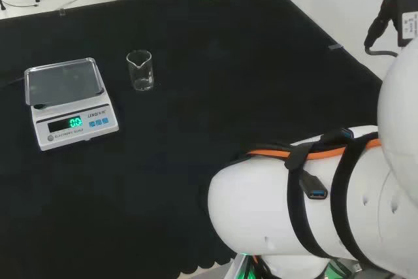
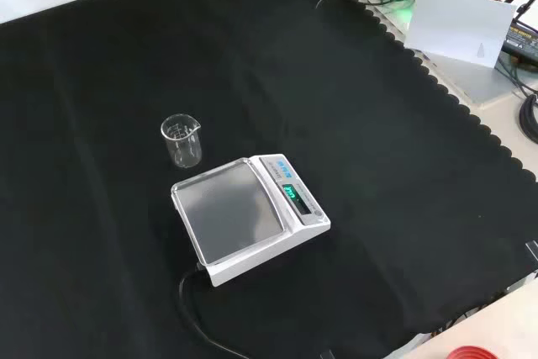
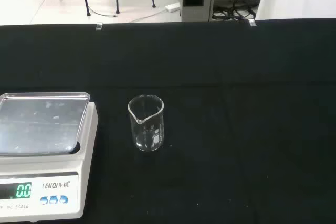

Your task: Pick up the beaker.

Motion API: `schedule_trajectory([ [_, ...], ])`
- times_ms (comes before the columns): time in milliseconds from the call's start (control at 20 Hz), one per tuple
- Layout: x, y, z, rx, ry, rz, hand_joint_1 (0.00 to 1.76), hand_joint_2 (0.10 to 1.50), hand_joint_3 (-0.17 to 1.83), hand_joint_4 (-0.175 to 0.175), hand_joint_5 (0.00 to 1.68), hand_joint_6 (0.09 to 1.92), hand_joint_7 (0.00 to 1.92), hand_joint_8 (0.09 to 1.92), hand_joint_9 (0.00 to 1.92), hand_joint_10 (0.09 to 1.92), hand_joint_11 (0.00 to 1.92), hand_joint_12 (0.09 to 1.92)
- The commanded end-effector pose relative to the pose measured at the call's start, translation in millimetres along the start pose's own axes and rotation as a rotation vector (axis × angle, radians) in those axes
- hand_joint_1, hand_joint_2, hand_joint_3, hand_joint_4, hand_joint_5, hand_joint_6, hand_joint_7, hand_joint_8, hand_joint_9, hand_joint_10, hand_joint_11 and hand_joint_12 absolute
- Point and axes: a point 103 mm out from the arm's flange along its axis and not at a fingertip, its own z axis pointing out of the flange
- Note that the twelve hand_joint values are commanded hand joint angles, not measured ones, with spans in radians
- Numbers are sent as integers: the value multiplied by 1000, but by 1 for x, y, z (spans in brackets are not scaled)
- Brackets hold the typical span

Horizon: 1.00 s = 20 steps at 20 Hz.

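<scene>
bench cloth (image 2: 395, 233): black, covers the whole work area; scalloped edge on the right side of the front view.

arm (image 1: 313, 213): big white links low and right in the head view, black straps and an orange band across them; well apart from the ware.

scale (image 2: 249, 216): white body, steel pan bare, lit green readout; cable leaves it toward the front view's bottom edge. Left of the glass in the head view.

beaker (image 1: 140, 70): the task's thing. Clear glass, upright on the cloth, looks empty. Just beside the scale, not touching it; sits off the pan's far-left corner in the front view (image 2: 182, 141).

beaker axis: vertical, mouth up. Spout faces roughly toward the wrist camera (image 3: 146, 123), probably, since the glass edge is faint.

key relation: from the wrist view the beaker stands ahead of the palm, open cloth between them, nothing in the path. Scale flanks it on one side; the other side is free.

hand: fingers cannot be judged, so open or closed is not something I can tell.

step: approach not yet made; beaker untouched on the cloth.

next move calls for: a forward reach toward the glass, fingers coming round the wall from the side away from the scale, palm level with the mid-wall.

risk: thin clear wall and light vessel, likely to slide or tip into the scale if nudged.
</scene>
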Motion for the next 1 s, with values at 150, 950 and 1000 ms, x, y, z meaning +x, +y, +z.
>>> schedule_trajectory([
  [150,9,13,6,-11,14,-17,522,605,316,-31,254,212,452,675,637,740,526,1352],
  [950,106,172,96,121,24,-23,567,667,186,-10,295,87,397,642,528,741,317,1467],
  [1000,90,181,101,120,42,-19,570,667,185,-10,295,87,396,641,527,741,316,1467],
])
